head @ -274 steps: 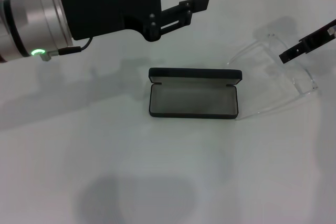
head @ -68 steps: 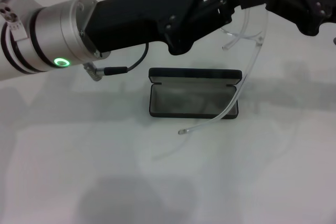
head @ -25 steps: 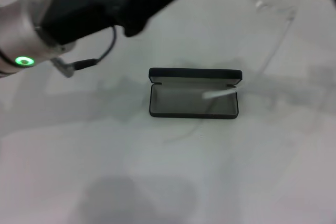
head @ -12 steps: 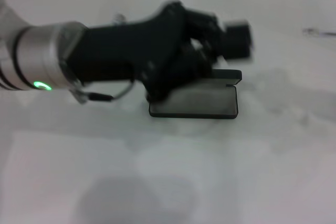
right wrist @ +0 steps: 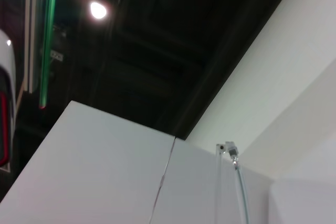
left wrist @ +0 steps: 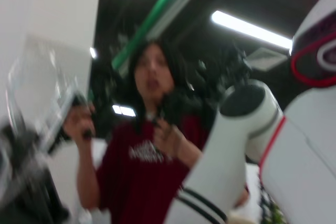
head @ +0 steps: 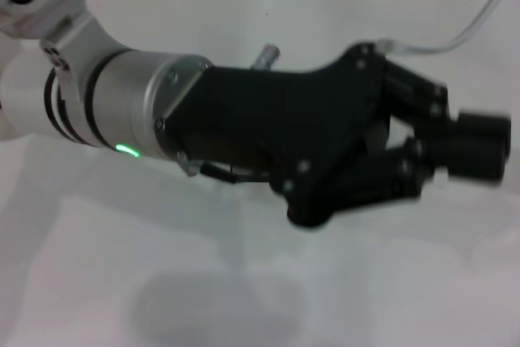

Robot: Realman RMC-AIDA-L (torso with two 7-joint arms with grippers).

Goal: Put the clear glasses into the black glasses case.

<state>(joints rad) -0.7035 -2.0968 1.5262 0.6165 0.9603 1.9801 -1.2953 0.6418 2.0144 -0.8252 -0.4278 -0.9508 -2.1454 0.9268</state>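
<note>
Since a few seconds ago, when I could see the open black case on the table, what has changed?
The left arm has swung across the head view and now hides the case. The left gripper points toward the robot's right. Of the clear glasses, lifted off the table earlier, only a thin arm shows at upper right. The white table is unchanged.

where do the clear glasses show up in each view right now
Head view: only one thin curved arm of the clear glasses shows, at the top right corner above the left gripper.
Left wrist view: a blurred clear lens at the left edge.
Right wrist view: an arm tip near the bottom.
Shared landmark: the white wall.
</note>
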